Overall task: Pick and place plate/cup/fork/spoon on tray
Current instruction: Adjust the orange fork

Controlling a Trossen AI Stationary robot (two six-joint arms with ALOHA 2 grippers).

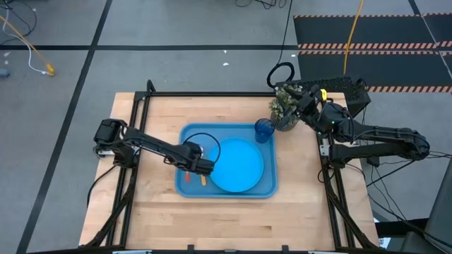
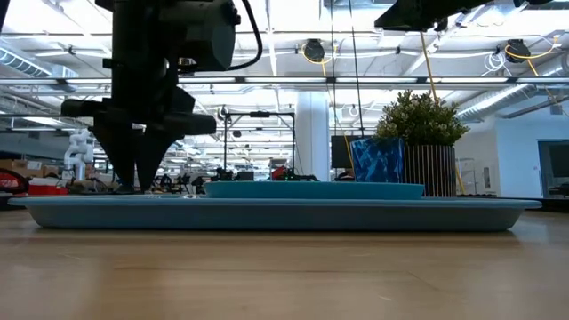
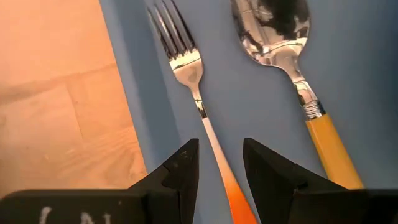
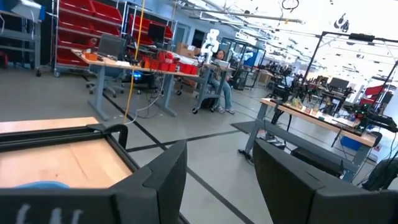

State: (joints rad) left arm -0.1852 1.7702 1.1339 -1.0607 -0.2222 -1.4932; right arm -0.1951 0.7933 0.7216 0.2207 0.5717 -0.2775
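Observation:
The light-blue tray lies mid-table. The sky-blue plate lies flat in its right part, and the dark-blue cup stands upright at its far right corner. The fork and spoon lie side by side on the tray floor at its left, the fork nearest the tray's left wall. My left gripper points down over the fork's orange handle, open, one finger on each side, with a gap showing. My right gripper is open and empty, raised by the plant.
A potted green plant stands at the table's far right, just behind the cup, and also shows in the low view. Bare wood lies left of the tray and along the table's near side. A person sits at a desk far off.

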